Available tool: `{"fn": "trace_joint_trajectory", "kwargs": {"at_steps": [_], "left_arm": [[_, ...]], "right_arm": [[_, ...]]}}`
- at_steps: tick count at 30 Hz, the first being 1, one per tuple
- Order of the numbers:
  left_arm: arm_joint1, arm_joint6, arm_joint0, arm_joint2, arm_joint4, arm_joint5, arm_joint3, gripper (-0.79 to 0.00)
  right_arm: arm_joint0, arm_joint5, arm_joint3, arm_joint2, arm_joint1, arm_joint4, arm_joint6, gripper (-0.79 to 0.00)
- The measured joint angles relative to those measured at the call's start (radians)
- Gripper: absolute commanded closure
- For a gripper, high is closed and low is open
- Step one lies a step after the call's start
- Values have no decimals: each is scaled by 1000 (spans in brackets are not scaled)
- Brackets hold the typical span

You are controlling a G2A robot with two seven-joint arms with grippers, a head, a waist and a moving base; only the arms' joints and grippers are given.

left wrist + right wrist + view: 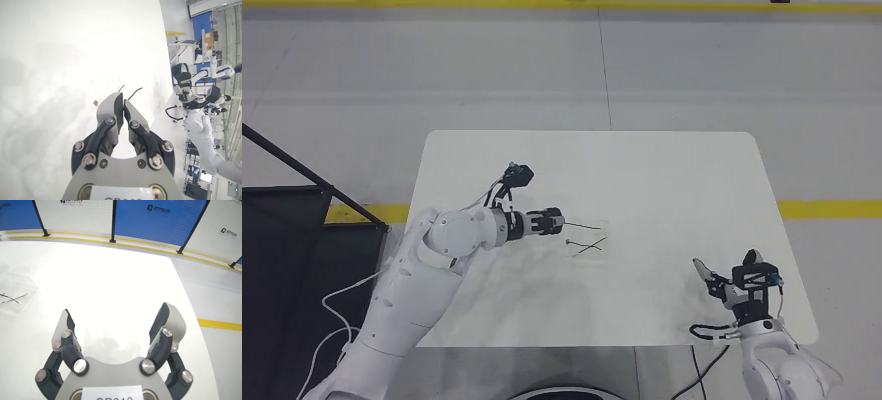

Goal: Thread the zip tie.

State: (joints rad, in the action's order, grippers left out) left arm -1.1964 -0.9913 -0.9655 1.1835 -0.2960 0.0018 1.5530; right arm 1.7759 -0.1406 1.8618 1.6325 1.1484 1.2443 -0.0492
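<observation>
I am holding my left fingers [111, 108] together at the tie [135, 93], which is lying mid-way across the table [672, 170]; my right fingers [159, 319] are standing apart. Being light, thin and springy, it is probably wanting a firm pinch near its tail.

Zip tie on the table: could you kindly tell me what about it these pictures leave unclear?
- Left wrist view: the shut left gripper covers the zip tie but for two ends; whether it is pinched is hidden.
- Right wrist view: the picture's edge cuts off its strands.
- Top view: head and tail are too small to tell apart.
</observation>
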Motion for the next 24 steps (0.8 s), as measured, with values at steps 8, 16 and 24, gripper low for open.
{"fn": "trace_joint_trajectory", "kwargs": {"at_steps": [8, 16, 24], "left_arm": [[17, -35, -51, 51, 20, -50, 53, 0], [17, -35, -50, 50, 20, -49, 52, 0], [18, 40, -89, 59, 75, -70, 71, 0]], "right_arm": [[28, -184, 96, 26, -7, -152, 126, -785], [28, -183, 96, 27, -7, -153, 123, -785], [4, -298, 95, -26, -7, -232, 164, -785]]}}
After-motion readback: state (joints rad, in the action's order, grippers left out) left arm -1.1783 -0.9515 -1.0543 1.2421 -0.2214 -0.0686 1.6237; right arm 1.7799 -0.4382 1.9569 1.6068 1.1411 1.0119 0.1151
